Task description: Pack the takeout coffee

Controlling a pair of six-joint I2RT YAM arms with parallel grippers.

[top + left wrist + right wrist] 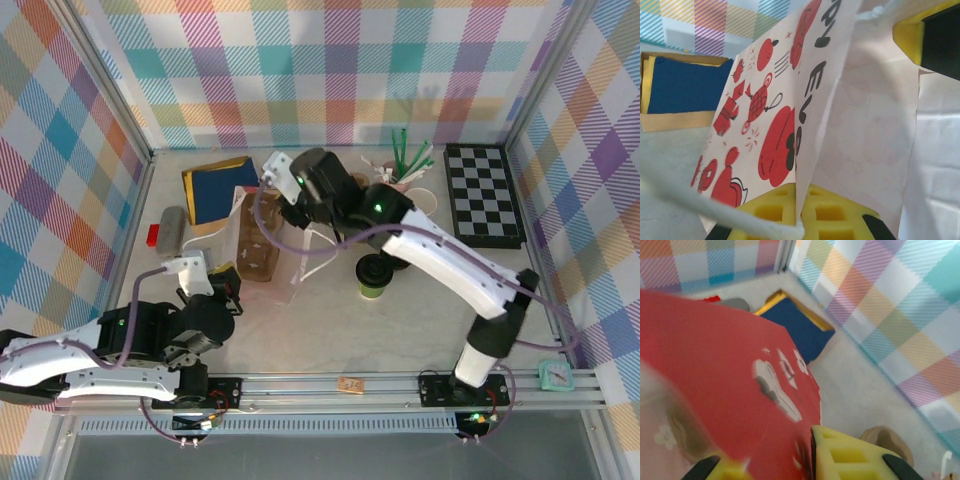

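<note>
The takeout coffee, a green cup under a black lid, stands upright on the table's middle, right of the bag. A white paper bag with red prints lies between the arms. My left gripper is shut on the bag's folded edge; the yellow pads pinch the paper beside its white cord handle. My right gripper hovers at the bag's far end. Its jaws stand slightly apart, and the bag's red panel lies between them against the right pad.
A blue and yellow box lies at the back left, with a grey and red item beside it. A brown cardboard carrier sits by the bag. A cup of green stirrers and a chessboard stand at the back right.
</note>
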